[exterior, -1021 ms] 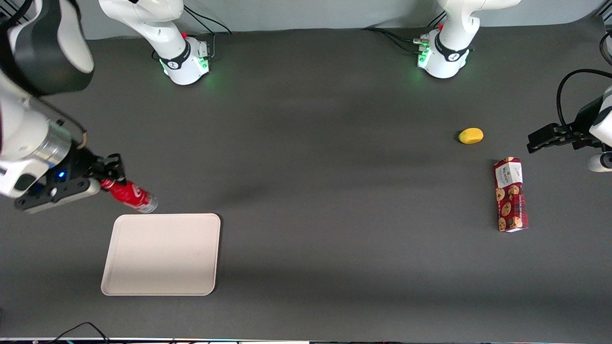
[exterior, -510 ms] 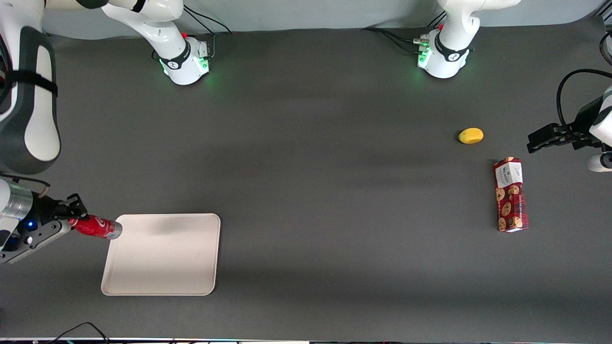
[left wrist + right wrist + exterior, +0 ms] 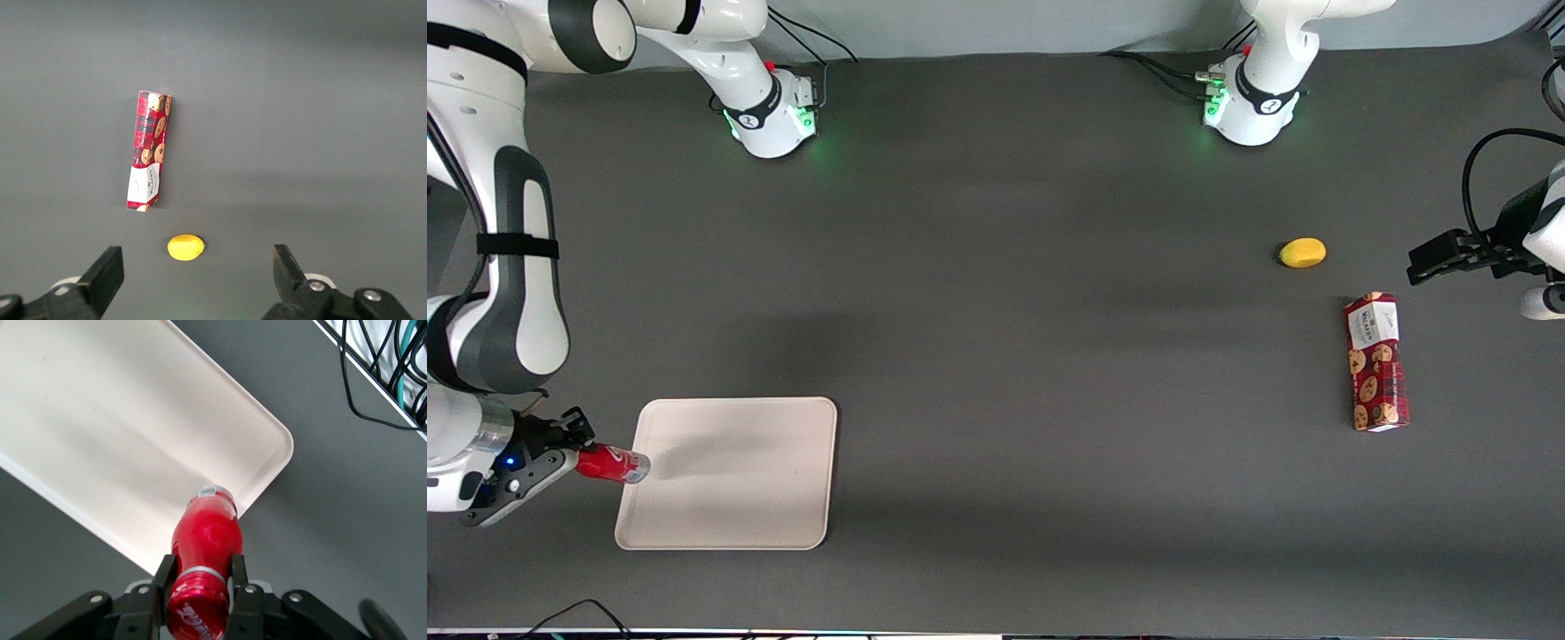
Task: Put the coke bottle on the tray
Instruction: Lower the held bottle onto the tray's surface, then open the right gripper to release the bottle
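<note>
One coke bottle (image 3: pixel 612 464) hangs in the air at the edge of the tray (image 3: pixel 729 498) that faces the working arm's end of the tabletop (image 3: pixel 1049 356), held nearly upright with its clear base just over the tray's rim and its red cap pointing away from the tray. In the right wrist view the coke bottle (image 3: pixel 205 550) points down toward the cream tray (image 3: pixel 100 420), its base over the raised rim close to a rounded corner, and it does not yet rest on the tray's floor. The claw (image 3: pixel 569 449) is closed on the bottle's neck just below the cap, and in the right wrist view the two dark fingers (image 3: pixel 164 577) of the claw (image 3: pixel 199 587) press against either side of the neck. Well apart, toward the parked arm's end of the tabletop, a red cookie box (image 3: pixel 1376 362) lies flat, and a small yellow lemon-like fruit (image 3: pixel 1303 252) sits near it, farther from the front camera than the box.
</note>
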### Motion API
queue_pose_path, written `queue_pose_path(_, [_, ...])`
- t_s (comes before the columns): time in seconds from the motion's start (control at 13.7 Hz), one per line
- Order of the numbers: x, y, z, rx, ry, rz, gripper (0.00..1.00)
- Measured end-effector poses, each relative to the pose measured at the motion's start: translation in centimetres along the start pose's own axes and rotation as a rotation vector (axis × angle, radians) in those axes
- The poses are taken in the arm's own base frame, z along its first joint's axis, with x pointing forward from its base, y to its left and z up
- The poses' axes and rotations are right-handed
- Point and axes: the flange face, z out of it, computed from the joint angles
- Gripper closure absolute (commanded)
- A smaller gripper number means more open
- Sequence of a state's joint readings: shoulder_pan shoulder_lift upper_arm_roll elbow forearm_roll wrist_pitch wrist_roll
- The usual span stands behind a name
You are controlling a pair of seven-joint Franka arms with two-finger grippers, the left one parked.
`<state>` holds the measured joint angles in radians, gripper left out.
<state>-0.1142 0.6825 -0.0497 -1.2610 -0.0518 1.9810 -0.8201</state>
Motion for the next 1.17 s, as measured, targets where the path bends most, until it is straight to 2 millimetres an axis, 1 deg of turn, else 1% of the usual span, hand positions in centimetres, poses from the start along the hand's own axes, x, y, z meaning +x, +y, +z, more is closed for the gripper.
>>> queue_pose_path(0.07, [-0.1, 0.1, 1.0, 0.009, 0.007, 0.008, 1.0])
queue_pose_path(0.22, [-0.3, 0.4, 2.2, 0.031, 0.024, 0.022, 1.0])
queue_pose_path(0.58, [-0.2, 0.6, 4.2, 0.039, 0.034, 0.028, 1.0])
queue_pose_path(0.66, [-0.2, 0.6, 4.7, 0.041, 0.032, 0.028, 0.98])
queue_pose_path(0.73, [-0.2, 0.6, 4.9, 0.041, 0.032, 0.029, 0.58])
queue_pose_path(0.8, [-0.2, 0.6, 4.8, 0.041, 0.034, 0.029, 0.01])
queue_pose_path(1.02, [-0.1, 0.7, 4.7, 0.035, 0.041, 0.032, 0.0])
queue_pose_path(1.09, [-0.1, 0.7, 4.5, 0.033, 0.045, 0.039, 0.0])
queue_pose_path(1.17, [0.1, 0.7, 3.8, 0.028, 0.051, 0.057, 0.0])
